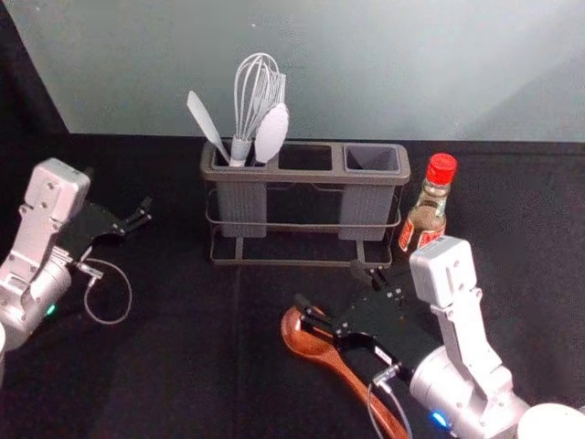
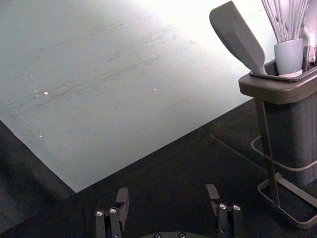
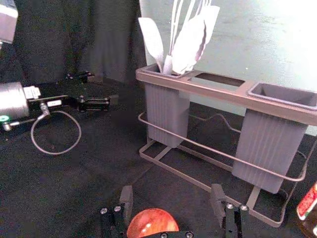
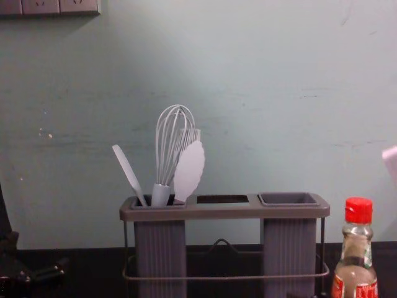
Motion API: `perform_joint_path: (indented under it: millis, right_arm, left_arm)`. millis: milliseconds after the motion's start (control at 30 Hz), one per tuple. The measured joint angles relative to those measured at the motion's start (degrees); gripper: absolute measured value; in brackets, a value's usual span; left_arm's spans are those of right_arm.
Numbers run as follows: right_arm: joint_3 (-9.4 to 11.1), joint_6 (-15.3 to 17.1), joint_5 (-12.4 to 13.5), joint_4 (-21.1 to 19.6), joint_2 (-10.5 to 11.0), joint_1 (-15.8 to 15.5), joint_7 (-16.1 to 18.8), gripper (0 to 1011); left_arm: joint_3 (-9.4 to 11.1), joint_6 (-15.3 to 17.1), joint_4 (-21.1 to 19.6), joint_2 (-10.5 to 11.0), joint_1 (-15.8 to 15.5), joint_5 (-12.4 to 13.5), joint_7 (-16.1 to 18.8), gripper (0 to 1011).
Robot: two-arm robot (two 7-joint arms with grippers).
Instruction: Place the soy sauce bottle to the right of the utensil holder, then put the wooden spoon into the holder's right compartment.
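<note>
The right gripper is open over the bowl end of the wooden spoon, which lies slantwise on the table. In the right wrist view, the spoon's bowl shows low between the parted fingers of the right gripper. The soy sauce bottle stands upright, just right of the utensil holder; the chest view also shows the bottle there. The holder's right compartment holds nothing. At the table's left, the left gripper is idle; in its wrist view, the left gripper is open.
A whisk, a spatula and other light utensils stand in the holder's left compartment. A wall rises behind the black-covered table. The right arm reaches in across the lower right, close in front of the bottle.
</note>
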Motion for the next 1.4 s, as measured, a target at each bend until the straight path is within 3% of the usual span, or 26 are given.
perform_joint_path:
  millis: [900, 1000, 1067, 1167, 1267, 1400]
  right_arm:
    - [0.0, 0.1, -0.2, -0.4, 0.4, 0.1, 0.2, 1003]
    - [0.0, 1.4, -0.2, -1.5, 0.8, 0.0, 0.9, 1003]
    - [-0.1, 3.1, -0.3, -2.4, 1.1, 0.0, 1.3, 1003]
    - [-0.8, 9.3, -1.6, -4.8, 1.9, 0.7, 1.6, 1003]
    - [-1.9, 19.1, -3.2, -7.6, 2.3, 2.4, 2.2, 1003]
    - [-2.7, 28.6, -4.1, -9.4, 1.7, 4.5, 2.8, 1003]
  left_arm:
    - [0.0, 0.0, 0.0, 0.0, 0.0, 0.0, 0.0, 1011]
    - [0.0, 0.0, 0.0, 0.0, 0.0, 0.0, 0.0, 1011]
    - [0.0, 0.0, 0.0, 0.0, 0.0, 0.0, 0.0, 1011]
    - [0.0, 0.0, 0.0, 0.0, 0.0, 0.0, 0.0, 1011]
    - [0.0, 0.0, 0.0, 0.0, 0.0, 0.0, 0.0, 1011]
    - [0.0, 0.0, 0.0, 0.0, 0.0, 0.0, 0.0, 1011]
